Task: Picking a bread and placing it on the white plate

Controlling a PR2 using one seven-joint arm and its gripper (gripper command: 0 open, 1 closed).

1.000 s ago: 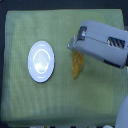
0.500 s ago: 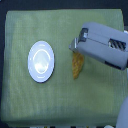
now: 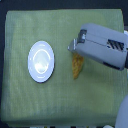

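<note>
The bread (image 3: 76,67), a narrow golden-orange pastry, lies on the green cloth to the exterior view's right of the white plate (image 3: 40,61). Its upper end is hidden under my gripper (image 3: 73,47). The gripper reaches in from the exterior view's right, with its grey body covering the bread's top. The fingertips point toward the plate's side, just above the bread. The blur keeps me from seeing how the jaws stand or whether they touch the bread. The plate is round, glossy and holds nothing.
A green cloth (image 3: 30,100) covers the table, with dark edges beyond it at the top and left. The bulky grey arm (image 3: 107,47) fills the exterior view's right side. A pale rounded robot part (image 3: 122,115) shows at the bottom right corner.
The gripper has shifted slightly down in the view, closer over the bread's upper end. Bread and plate lie where they were.
</note>
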